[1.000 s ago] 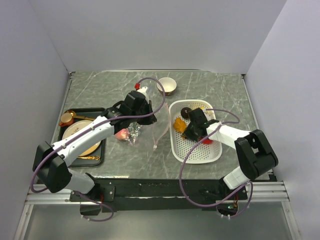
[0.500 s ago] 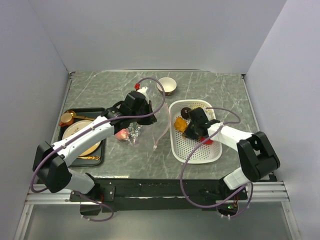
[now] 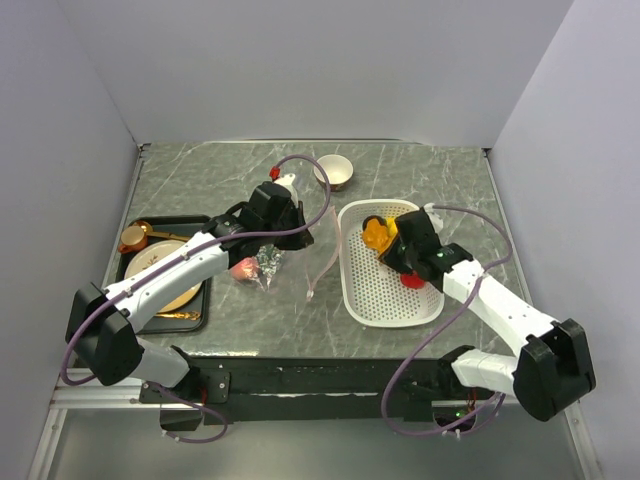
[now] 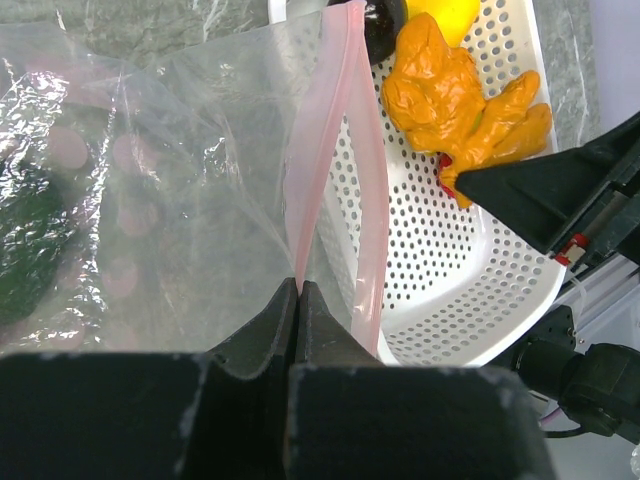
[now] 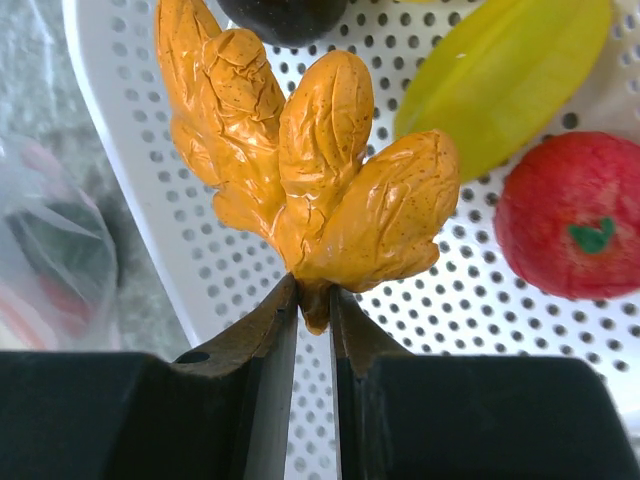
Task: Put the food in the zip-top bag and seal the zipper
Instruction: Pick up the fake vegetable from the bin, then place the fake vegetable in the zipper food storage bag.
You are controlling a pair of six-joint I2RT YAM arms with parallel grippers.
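1. Right jaws are clamped on the narrow bottom tip of the orange piece (image 5: 310, 170), centre of the right wrist view, over the left part of the basket (image 5: 450, 330).
2. Left jaws are pressed together on the zipper (image 4: 318, 150), bottom centre of the left wrist view. The two pink strips part above the grip, so the bag (image 4: 170, 200) mouth is a narrow slit facing the basket.
3. Bag hangs from the left jaws, centre-left of the top view, just beside the basket. A dark green piece (image 4: 25, 240) shows through the film at far left.
4. In the basket: red piece (image 5: 565, 215) right, yellow piece (image 5: 500, 80) upper right, dark piece (image 5: 285, 12) top edge.
5. Orange piece looks light, rigid and lumpy. The tip pinch is thin — it may swivel, and the wide lobes could catch on the slit.
6. Bag film looks thin, limp and slippery and likely collapses — best taken by the stiffer zipper, not the film.
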